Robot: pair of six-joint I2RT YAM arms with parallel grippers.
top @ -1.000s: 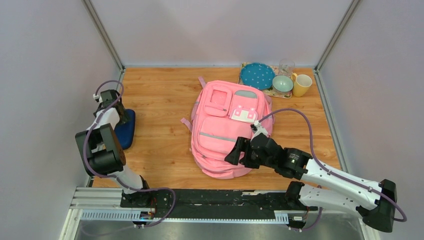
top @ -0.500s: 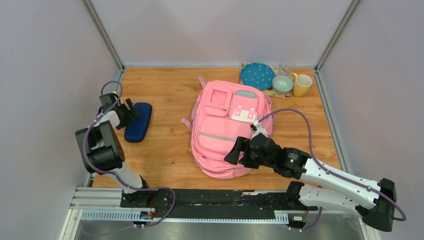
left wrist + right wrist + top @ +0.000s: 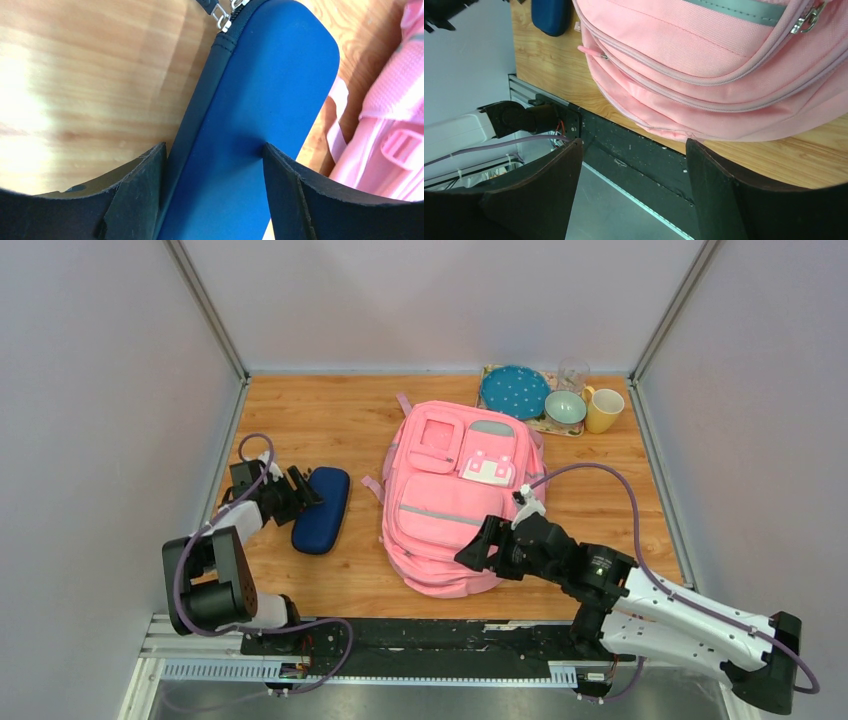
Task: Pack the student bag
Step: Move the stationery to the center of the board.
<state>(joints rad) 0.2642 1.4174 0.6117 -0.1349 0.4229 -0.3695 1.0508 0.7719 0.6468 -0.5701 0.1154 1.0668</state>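
Note:
The student bag (image 3: 455, 490) is a large pink backpack lying flat mid-table, front pockets up; the right wrist view shows its lower edge (image 3: 704, 50). A small navy blue zip case (image 3: 322, 510) lies just left of it. My left gripper (image 3: 300, 490) is closing on the case's near end; in the left wrist view both fingers press against the case (image 3: 260, 100), with its zip pull at the far end. My right gripper (image 3: 472, 545) stands open at the bag's near edge, and in the right wrist view nothing sits between its fingers (image 3: 634, 150).
A tray at the back right holds a teal plate (image 3: 514, 390), a small bowl (image 3: 565, 406) and a glass (image 3: 573, 372), with a yellow mug (image 3: 604, 410) beside them. Walls enclose the table on three sides. The black rail (image 3: 400, 640) runs along the near edge.
My left gripper has moved the navy case from the table's left edge rightward to beside the bag, closing a little. The right gripper has barely shifted.

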